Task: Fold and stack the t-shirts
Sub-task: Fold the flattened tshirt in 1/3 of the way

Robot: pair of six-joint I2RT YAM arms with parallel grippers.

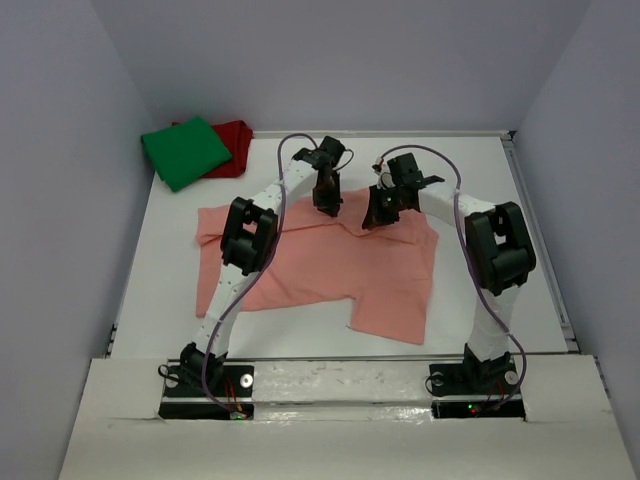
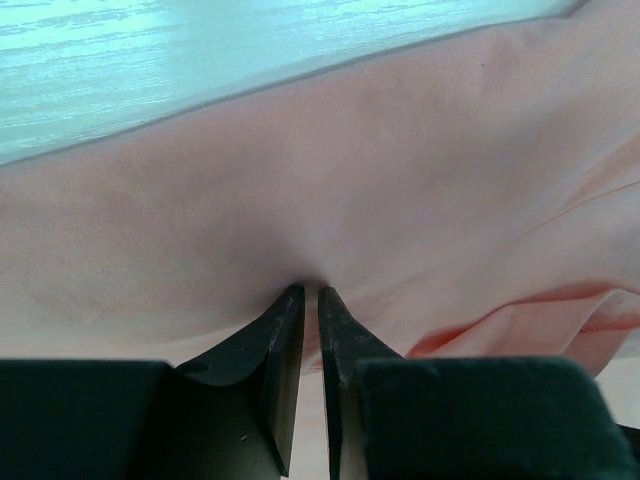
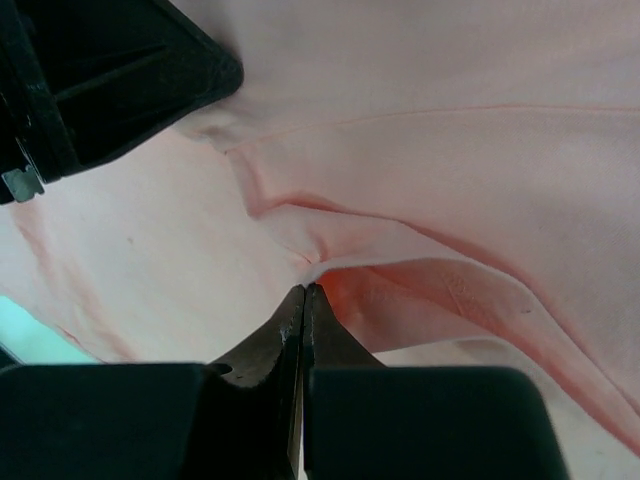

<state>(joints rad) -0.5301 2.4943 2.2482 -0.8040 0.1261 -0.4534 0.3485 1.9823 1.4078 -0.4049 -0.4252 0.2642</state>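
Most of the dark red tee [image 1: 236, 142] hides beneath the green tee [image 1: 186, 152].

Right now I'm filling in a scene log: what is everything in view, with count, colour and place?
salmon-pink t-shirt: one, salmon-pink, spread mid-table
green t-shirt: one, bright green, folded, far-left corner
dark red t-shirt: one, dark red, partly under the green one
table: one, white, beneath everything
left gripper: one, black, slightly open on the pink shirt
right gripper: one, black, shut on the loose edge of the shirt's folded-over layer
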